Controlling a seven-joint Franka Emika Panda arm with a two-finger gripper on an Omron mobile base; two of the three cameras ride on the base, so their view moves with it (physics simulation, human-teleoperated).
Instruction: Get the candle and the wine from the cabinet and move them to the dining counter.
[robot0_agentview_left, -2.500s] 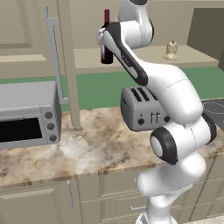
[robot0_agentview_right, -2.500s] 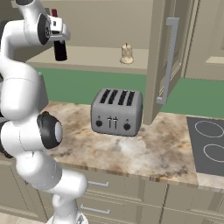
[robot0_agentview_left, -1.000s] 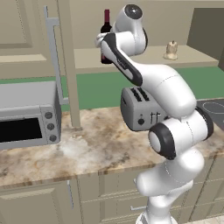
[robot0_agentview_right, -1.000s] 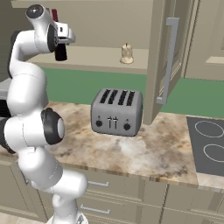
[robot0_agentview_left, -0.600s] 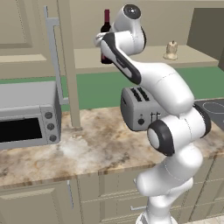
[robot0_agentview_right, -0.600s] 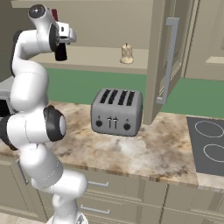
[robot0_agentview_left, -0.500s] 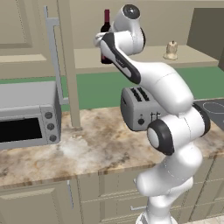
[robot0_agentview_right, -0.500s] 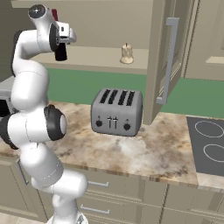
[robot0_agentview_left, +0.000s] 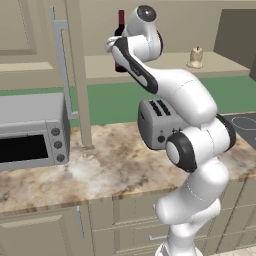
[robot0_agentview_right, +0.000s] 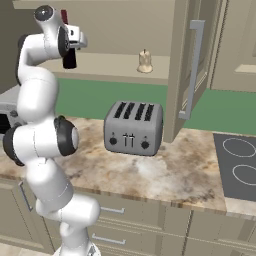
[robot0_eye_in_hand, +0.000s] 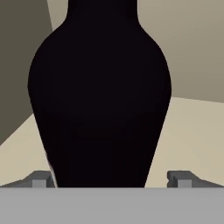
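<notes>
Your fingers stand wide apart either side of the wine on the cabinet shelf; no label writing is readable.

A silver toaster and toaster oven sit well apart on the marbled worktop, beside a stovetop.

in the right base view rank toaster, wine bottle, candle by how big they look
1. toaster, largest by far, though it stands nearer the camera
2. wine bottle, partly hidden behind the arm, so its full size is unsure
3. candle, smallest
</notes>
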